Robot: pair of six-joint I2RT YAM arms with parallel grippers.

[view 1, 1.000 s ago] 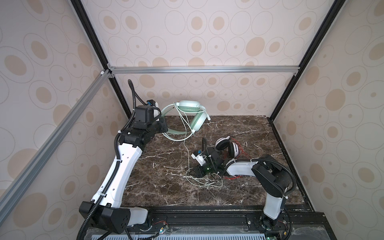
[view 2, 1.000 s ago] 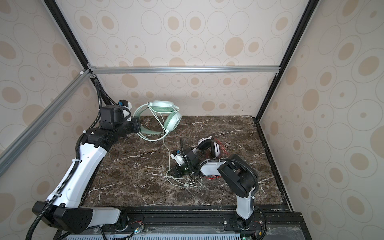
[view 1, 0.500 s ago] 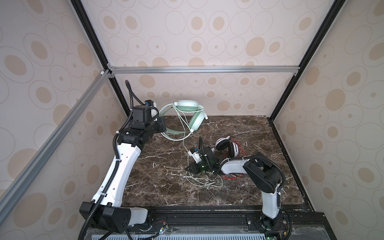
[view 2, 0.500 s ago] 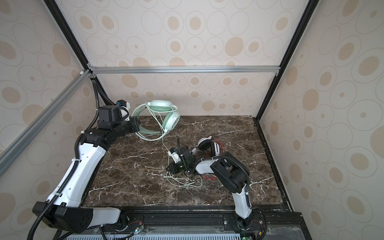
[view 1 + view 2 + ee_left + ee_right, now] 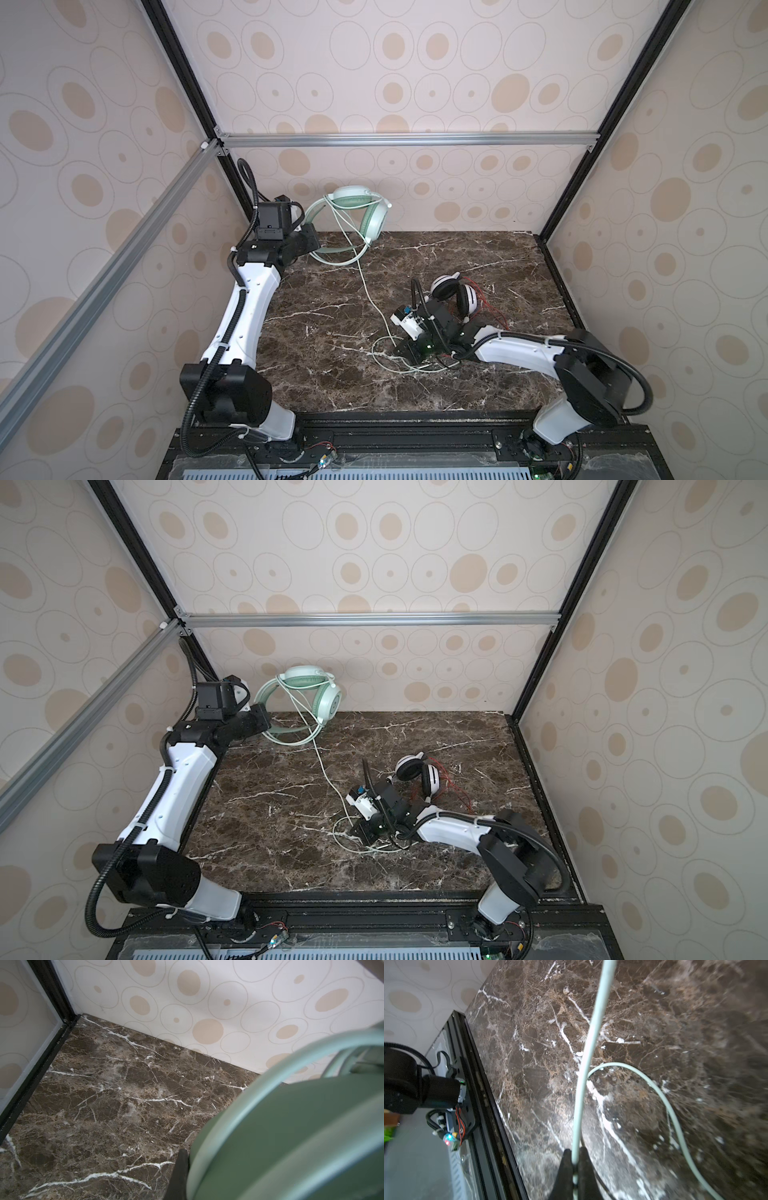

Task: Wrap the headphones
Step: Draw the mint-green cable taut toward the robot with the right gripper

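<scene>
Now the right gripper [image 5: 401, 350], lower centre, is clenched on the cable [image 5: 583, 1076] — a second ago its jaws stood apart. Just behind it the white headset [image 5: 457, 291] lies on the table [image 5: 324, 365]. Upper left, by the back wall [image 5: 457, 199], the left gripper [image 5: 309, 245] still grips the mint headset [image 5: 365, 212].

You're looking at a dark brown marble tabletop [image 5: 324, 324] veined white. At its back edge are mint-green headphones [image 5: 376, 220] with a pale green cable [image 5: 368, 293]; right of its middle, white-and-black headphones [image 5: 467, 297] with a red cable [image 5: 490, 305]. The walls [image 5: 415, 83] around it are cream with beige dots in thin grey rings
</scene>
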